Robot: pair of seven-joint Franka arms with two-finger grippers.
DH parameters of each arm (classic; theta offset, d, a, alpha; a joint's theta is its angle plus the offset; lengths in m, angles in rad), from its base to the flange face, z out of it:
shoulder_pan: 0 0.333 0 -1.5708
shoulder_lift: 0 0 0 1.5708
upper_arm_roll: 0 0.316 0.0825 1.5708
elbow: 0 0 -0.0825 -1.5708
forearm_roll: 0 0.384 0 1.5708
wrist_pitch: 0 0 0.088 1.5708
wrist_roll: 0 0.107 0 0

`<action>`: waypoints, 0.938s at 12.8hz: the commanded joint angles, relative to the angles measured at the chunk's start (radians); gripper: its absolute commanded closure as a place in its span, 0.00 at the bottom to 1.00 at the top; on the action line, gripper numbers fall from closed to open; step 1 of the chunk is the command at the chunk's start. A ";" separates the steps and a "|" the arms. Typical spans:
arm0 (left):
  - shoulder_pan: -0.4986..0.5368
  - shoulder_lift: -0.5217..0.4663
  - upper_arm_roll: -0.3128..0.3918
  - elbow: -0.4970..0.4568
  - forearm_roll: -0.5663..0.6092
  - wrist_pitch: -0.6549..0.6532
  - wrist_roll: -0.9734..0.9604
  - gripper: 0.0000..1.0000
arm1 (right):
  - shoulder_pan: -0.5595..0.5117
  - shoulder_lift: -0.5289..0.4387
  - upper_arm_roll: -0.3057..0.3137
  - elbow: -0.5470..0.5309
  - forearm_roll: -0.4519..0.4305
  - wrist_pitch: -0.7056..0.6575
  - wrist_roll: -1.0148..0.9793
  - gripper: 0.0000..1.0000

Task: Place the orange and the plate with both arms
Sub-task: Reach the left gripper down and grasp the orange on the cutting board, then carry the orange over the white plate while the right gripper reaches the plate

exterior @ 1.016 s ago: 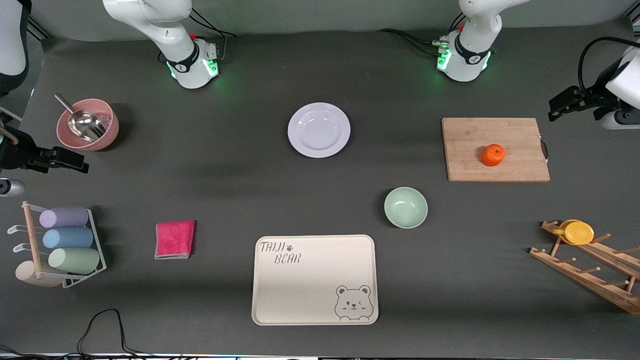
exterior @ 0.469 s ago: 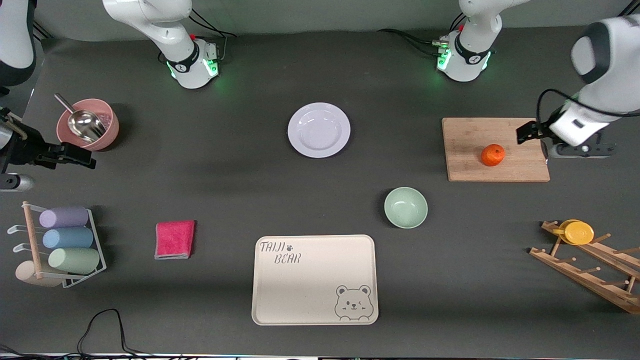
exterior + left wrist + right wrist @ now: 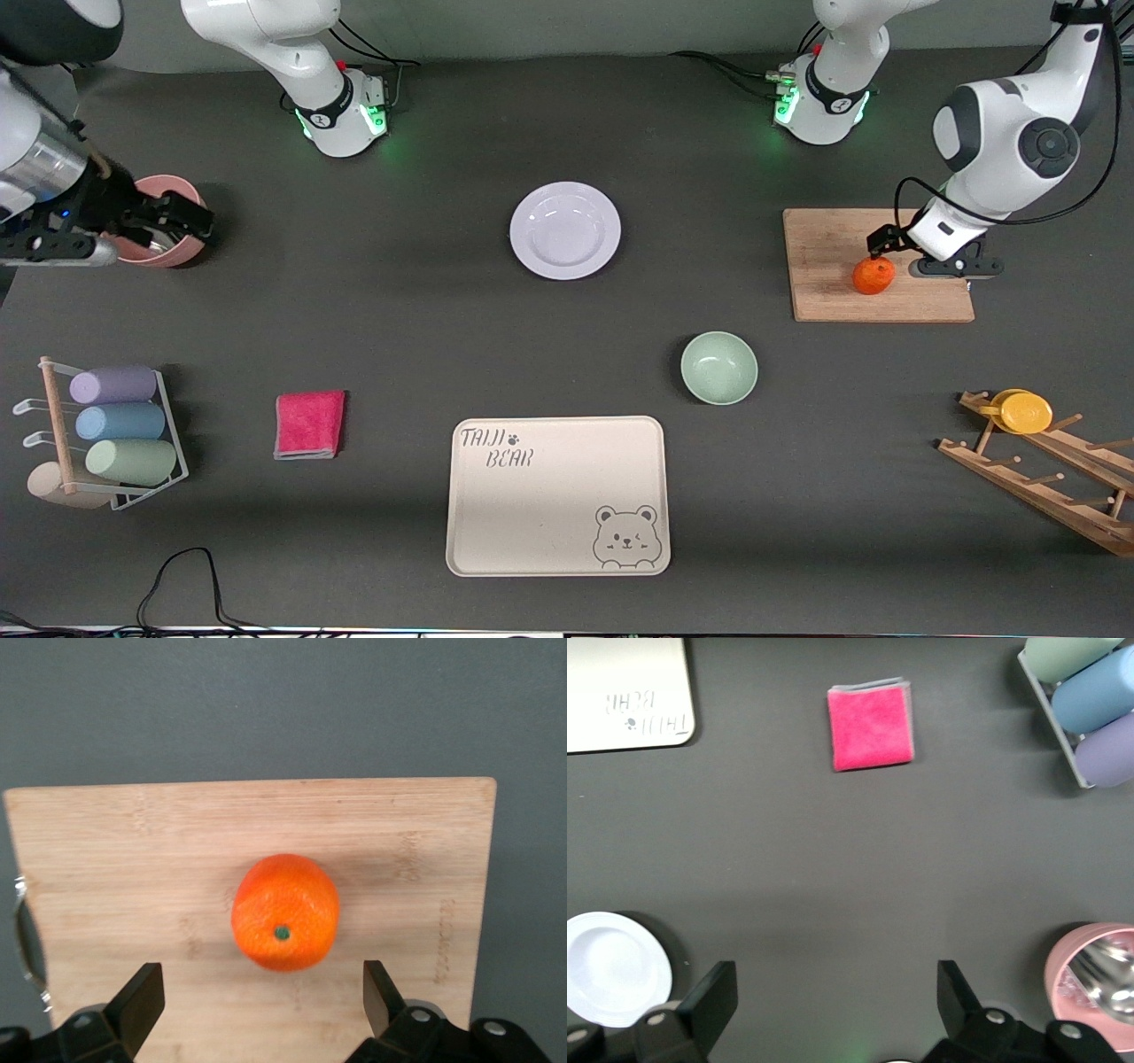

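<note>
The orange (image 3: 873, 276) sits on a wooden cutting board (image 3: 833, 266) toward the left arm's end of the table. My left gripper (image 3: 886, 243) hangs open just over the orange. In the left wrist view the orange (image 3: 285, 911) lies on the board (image 3: 133, 859) just ahead of my open gripper (image 3: 261, 997), untouched. The pale lavender plate (image 3: 565, 230) lies at the table's middle, near the arms' bases. My right gripper (image 3: 183, 219) is open and empty high over the table between the pink bowl (image 3: 168, 252) and the plate. In the right wrist view the plate (image 3: 611, 967) shows beside my open gripper (image 3: 833, 997).
A mint-green bowl (image 3: 718, 367), a cream bear tray (image 3: 556, 496) and a pink cloth (image 3: 309, 424) lie nearer the front camera. A rack of cups (image 3: 115, 425) stands at the right arm's end. A wooden rack with a yellow cup (image 3: 1026, 412) stands at the left arm's end.
My left arm has swung in from the table's end over the cutting board to just above the orange. My right gripper has moved from the table's edge to high over the table between the pink bowl and the plate.
</note>
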 commanded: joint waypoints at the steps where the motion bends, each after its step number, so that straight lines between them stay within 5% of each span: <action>1: -0.007 0.084 0.001 -0.031 -0.010 0.125 0.019 0.00 | 0.053 -0.073 -0.004 -0.087 0.011 0.043 0.076 0.00; 6: -0.009 0.180 0.001 -0.057 -0.010 0.278 0.015 0.00 | 0.053 -0.120 -0.009 -0.153 0.113 0.046 0.074 0.00; 7: -0.009 0.175 -0.001 -0.057 -0.010 0.276 0.013 0.07 | 0.053 -0.121 -0.009 -0.153 0.113 0.046 0.074 0.00; 9: -0.010 0.177 -0.002 -0.054 -0.007 0.270 0.015 0.52 | 0.051 -0.113 -0.010 -0.150 0.108 0.046 0.073 0.00; 12: -0.050 0.120 -0.011 0.001 -0.007 0.154 -0.037 0.85 | 0.050 -0.105 -0.009 -0.138 0.016 0.052 0.077 0.00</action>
